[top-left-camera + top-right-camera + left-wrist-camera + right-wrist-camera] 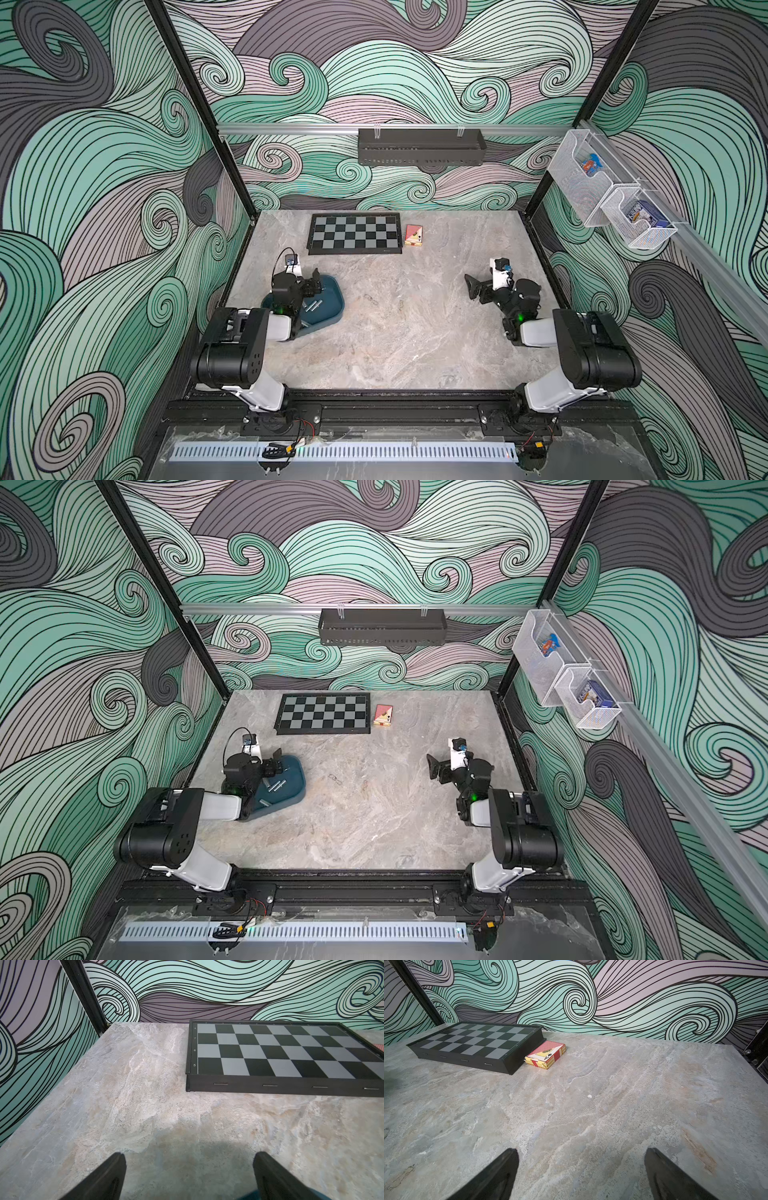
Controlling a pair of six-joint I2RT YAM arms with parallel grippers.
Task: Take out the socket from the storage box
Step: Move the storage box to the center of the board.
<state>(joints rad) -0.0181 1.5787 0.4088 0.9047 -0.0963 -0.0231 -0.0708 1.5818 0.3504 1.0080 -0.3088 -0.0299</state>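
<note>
The dark teal storage box (332,296) (296,776) sits on the left side of the marble table in both top views. Small silver sockets (312,306) (275,786) lie on its floor, and the left arm hides part of the box. My left gripper (315,284) (277,763) hovers over the box's back edge, open and empty. In the left wrist view its gripper (190,1155) looks past the box, with only a blue sliver of the storage box (249,1197) showing. My right gripper (471,287) (581,1150) stands open over bare table at the right.
A chessboard (355,233) (291,1051) lies at the back of the table with a red card pack (413,236) (547,1054) beside it. A black perforated tray (422,145) hangs on the back wall. White mesh baskets (582,187) hang on the right wall.
</note>
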